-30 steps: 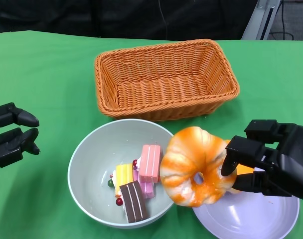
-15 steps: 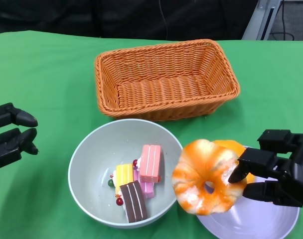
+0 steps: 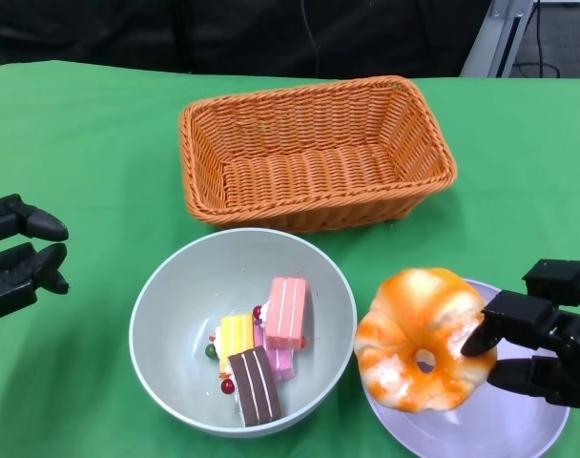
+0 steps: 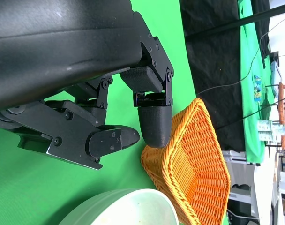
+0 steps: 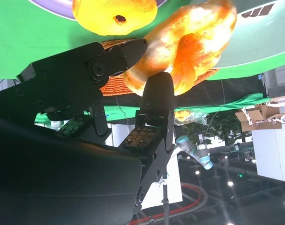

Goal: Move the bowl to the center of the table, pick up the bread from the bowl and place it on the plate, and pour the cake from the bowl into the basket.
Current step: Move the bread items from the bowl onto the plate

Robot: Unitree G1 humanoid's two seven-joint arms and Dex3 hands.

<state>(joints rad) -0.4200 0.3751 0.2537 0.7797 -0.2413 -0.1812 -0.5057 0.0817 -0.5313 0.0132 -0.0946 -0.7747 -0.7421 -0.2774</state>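
The right hand (image 3: 543, 334) grips the bread (image 3: 419, 351) (a ring with orange glaze) and holds it over the left edge of the plate (image 3: 519, 429), just beside the bowl (image 3: 176, 315). The cake (image 3: 266, 348) lies in the bowl. The left hand (image 3: 18, 253) holds nothing, fingers apart. The basket (image 3: 314, 153) stands behind the bowl.

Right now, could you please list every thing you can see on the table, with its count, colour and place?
Basket: one, orange wicker, far middle of the table.
Bowl: one, pale grey-green, near middle, in front of the basket.
Cake pieces: several, pink, yellow and brown, inside the bowl.
Plate: one, light purple, right of the bowl.
Bread: one ring, orange and white, held over the plate.
Table: one, green cover.
Left hand: black, holding nothing, left of the bowl.
Right hand: black, gripping the bread.
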